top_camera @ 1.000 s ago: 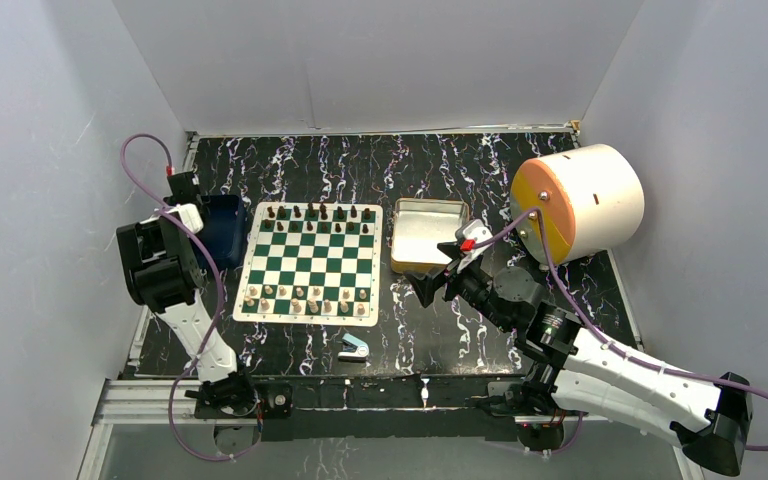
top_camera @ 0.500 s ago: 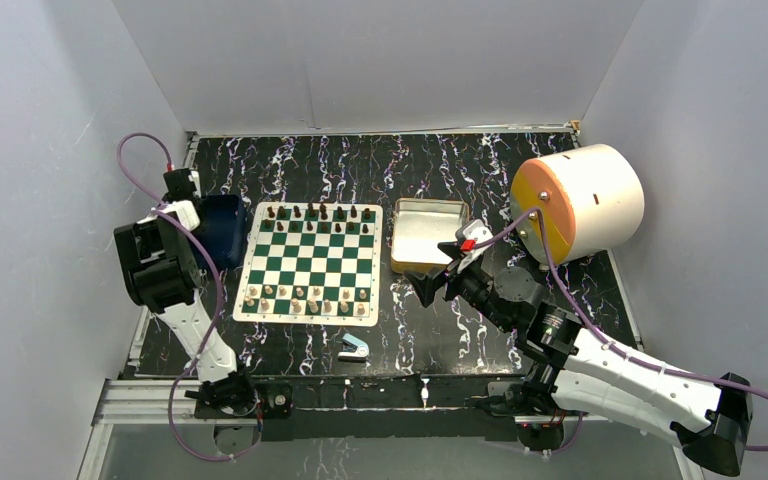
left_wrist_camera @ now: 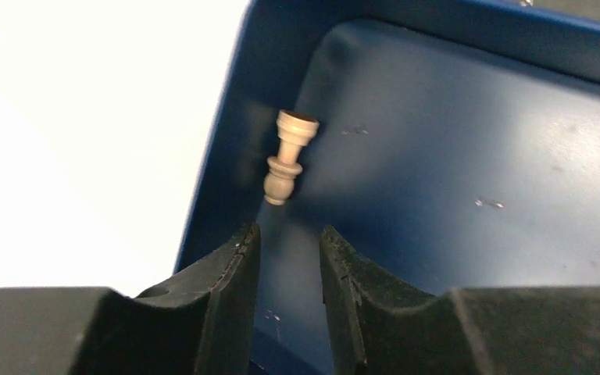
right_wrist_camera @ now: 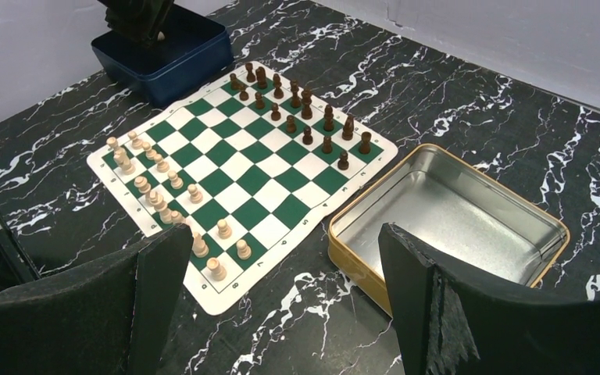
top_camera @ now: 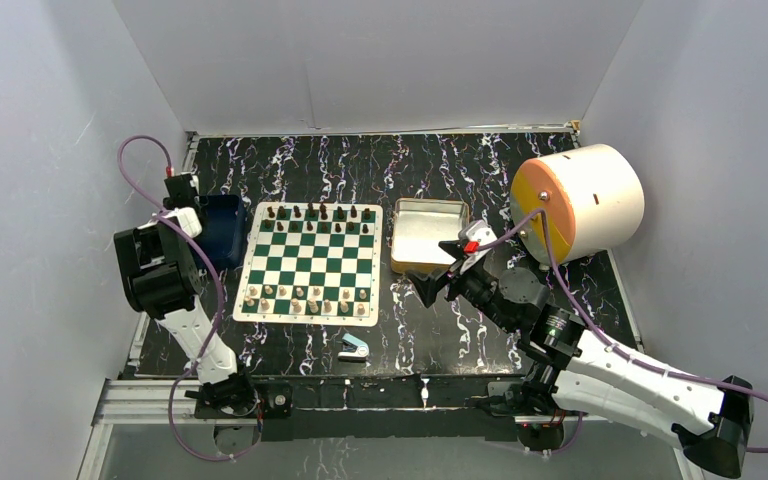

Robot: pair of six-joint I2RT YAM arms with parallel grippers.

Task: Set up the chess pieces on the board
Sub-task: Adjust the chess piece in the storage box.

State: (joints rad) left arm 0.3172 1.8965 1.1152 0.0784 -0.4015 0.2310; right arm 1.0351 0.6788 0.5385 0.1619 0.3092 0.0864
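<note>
Chess pieces of pale beige wood stand in the two near rows of the flat green-and-white checkered board with its cream border. The dark brown ones line the two far rows. Just right of the board, the right gripper hangs with its jaws spread wide and empty, close to the near side of the rectangular silver tin, which holds nothing visible.

Beyond the board's far left corner sits the dark blue tray. One more small pale figurine lies on its side there, close against the tray's wall. The left gripper reaches into the tray with its jaws only narrowly apart and nothing between them; the figurine lies just past the fingertips.

The step in hand looks like fetching this last piece. The gap seems too tight, so the jaws should widen first, then move forward until they straddle the thin stem. The wall leaves little room for the finger on that side, so a line along the wall looks safer than one across it. A gentle close should stop the round wood from squirting out.

From above, the left wrist hides its own fingers and the figurine. The pieces on the board are large enough to count in the right wrist's view.
</note>
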